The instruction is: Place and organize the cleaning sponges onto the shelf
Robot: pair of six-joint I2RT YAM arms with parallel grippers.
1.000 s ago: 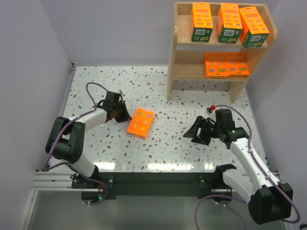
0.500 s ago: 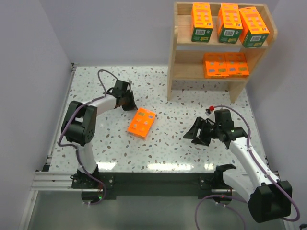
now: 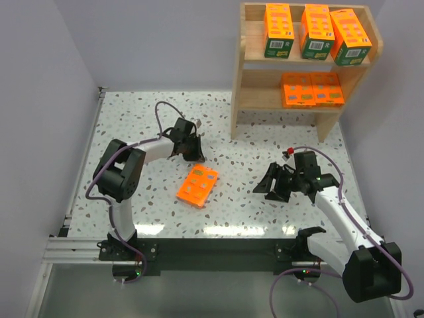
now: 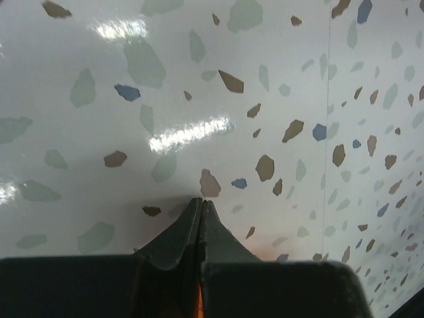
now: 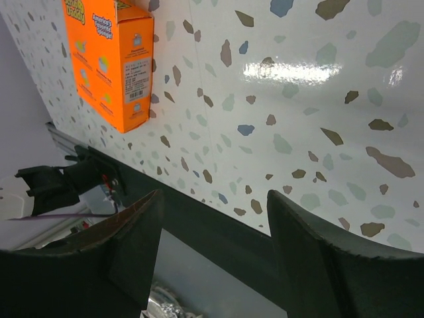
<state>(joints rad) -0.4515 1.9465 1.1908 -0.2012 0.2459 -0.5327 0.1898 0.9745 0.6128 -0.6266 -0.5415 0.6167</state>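
Loose pack (image 3: 197, 185) just beside pressed-together left end effector (image 3: 195, 156); right end effector (image 3: 264, 189) spread, well apart. Shelf (image 3: 237, 99) holds five packs (image 3: 279, 30).

Shelf (image 3: 237, 99): ~5 pks (image 3: 279, 30); loose pk (image 3: 197, 185) flat

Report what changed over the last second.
The left gripper, shut, swung right from beside the loose sponge pack to its far side, and the pack slid slightly toward the arms' bases. Nothing was gripped. The right gripper stayed open in place. The five packs on the shelf are unmoved.
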